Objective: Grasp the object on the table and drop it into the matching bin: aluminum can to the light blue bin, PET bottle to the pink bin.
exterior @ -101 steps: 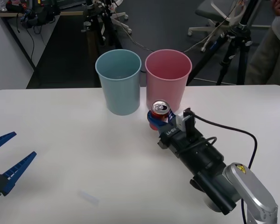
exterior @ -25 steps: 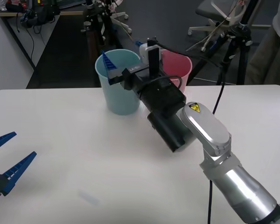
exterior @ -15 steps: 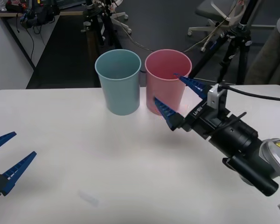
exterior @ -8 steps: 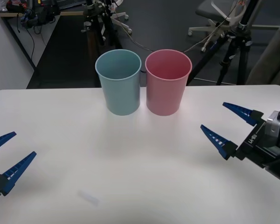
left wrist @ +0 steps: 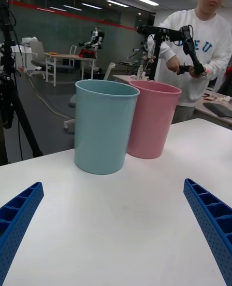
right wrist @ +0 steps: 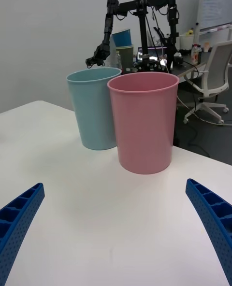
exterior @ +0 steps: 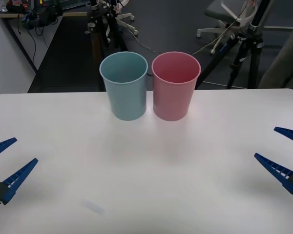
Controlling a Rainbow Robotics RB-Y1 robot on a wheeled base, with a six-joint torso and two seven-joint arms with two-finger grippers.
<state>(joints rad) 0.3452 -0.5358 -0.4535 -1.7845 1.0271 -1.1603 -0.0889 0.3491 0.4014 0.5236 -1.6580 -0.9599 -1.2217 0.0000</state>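
Note:
The light blue bin (exterior: 124, 85) and the pink bin (exterior: 176, 85) stand upright side by side at the far edge of the white table (exterior: 146, 165). The aluminum can is out of view; I cannot see to the bottom of either bin. My right gripper (exterior: 265, 142) hangs open over the table's right edge with nothing between its fingers. My left gripper (exterior: 26, 150) waits open at the left edge. The right wrist view has the pink bin (right wrist: 144, 121) nearer than the light blue bin (right wrist: 94, 107). From the left wrist, the light blue bin (left wrist: 105, 125) is nearer.
Behind the table are a black tripod (exterior: 244, 53), an office chair (exterior: 224, 19) and cabled equipment on a dark floor. A person (left wrist: 198, 49) stands beyond the table's right side handling a device. A faint smudge (exterior: 94, 207) marks the near tabletop.
My right gripper earlier held the red can beside the pink bin, rose over the light blue bin, then drew back open to the table's right edge. The can no longer shows. The left arm stayed put.

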